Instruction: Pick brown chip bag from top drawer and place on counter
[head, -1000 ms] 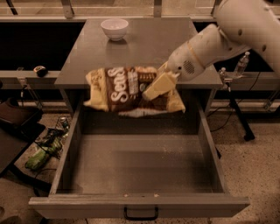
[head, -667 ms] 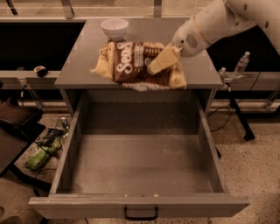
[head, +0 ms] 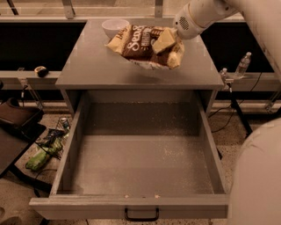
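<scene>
Lifted up and back since a second ago, the white arm [head: 206,13] now reaches in from the upper right over the rear of the cabinet, where before it stretched lower, across the front edge. The top drawer [head: 131,205] is pulled fully out as it was, its speckled floor bare. The counter [head: 96,66] behind it now has the brown chip bag [head: 136,41] over its rear half; a second ago the bag hung in front of the counter's front edge, above the back of the drawer, and a little later it was over the front half of the counter. The bag lies tilted, its white lettering facing up, with a shadow close beneath it; whether it touches the surface cannot be told. The gripper [head: 166,40] is clamped on the bag's right end, as before. The white bowl [head: 115,27] stands unmoved at the back, just beside the bag's left end. The black pull handle [head: 141,216] sits on the front panel.
</scene>
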